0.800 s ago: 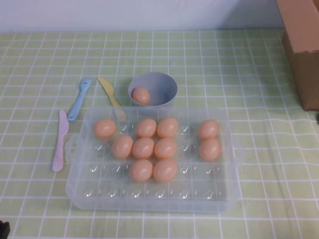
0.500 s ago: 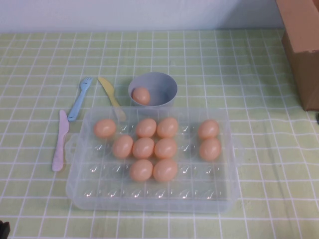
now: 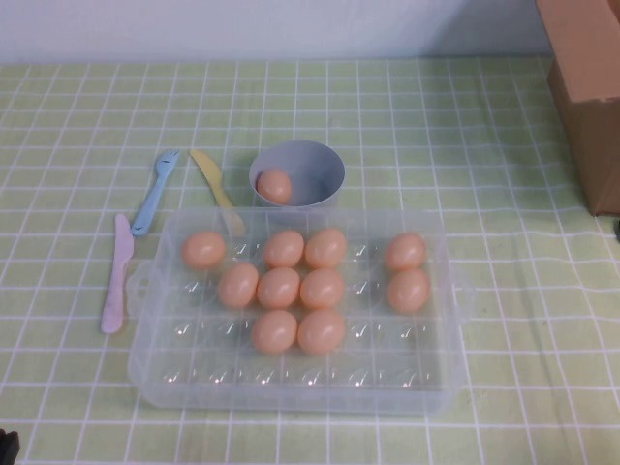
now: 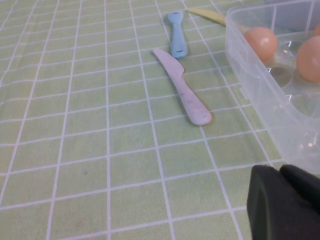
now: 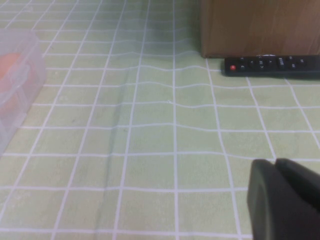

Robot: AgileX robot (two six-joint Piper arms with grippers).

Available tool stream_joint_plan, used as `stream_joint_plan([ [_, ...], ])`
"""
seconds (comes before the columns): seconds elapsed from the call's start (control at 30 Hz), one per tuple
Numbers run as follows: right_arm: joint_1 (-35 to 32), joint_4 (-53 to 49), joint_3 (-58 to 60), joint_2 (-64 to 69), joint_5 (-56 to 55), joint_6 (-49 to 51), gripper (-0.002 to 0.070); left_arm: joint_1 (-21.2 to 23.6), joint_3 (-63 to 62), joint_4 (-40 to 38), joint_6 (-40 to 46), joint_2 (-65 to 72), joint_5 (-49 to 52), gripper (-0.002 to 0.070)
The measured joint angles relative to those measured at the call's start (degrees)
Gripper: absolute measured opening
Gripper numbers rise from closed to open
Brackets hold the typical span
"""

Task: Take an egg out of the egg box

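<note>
Nothing has moved since earlier frames. One egg (image 3: pixel 274 186) sits in the grey cup (image 3: pixel 320 167) behind the egg box (image 3: pixel 441 320), well apart from both grippers. Right gripper (image 5: pixel 286 200) and left gripper (image 4: pixel 285 202) are closed, empty, low over the tablecloth.

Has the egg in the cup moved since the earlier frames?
No. The egg sits against the same left side of the cup, behind the egg box. The left gripper and right gripper are parked low beside the box.

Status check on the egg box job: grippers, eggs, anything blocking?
Left gripper shut, parked left of egg box. Right gripper shut, parked right. Ten eggs boxed, one in cup. Nothing blocking.
</note>
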Motion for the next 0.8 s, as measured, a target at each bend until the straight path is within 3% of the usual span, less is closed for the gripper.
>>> stream_joint_plan([
  [0.5, 0.00, 0.88, 0.00, 0.00, -0.59, 0.00, -0.0017, 0.00, 0.00, 0.00, 0.00, 0.00, 0.00, 0.0000],
  [0.8, 0.00, 15.49, 0.00, 0.00, -6.81, 0.00, -0.0017, 0.00, 0.00, 0.00, 0.00, 0.00, 0.00, 0.0000],
])
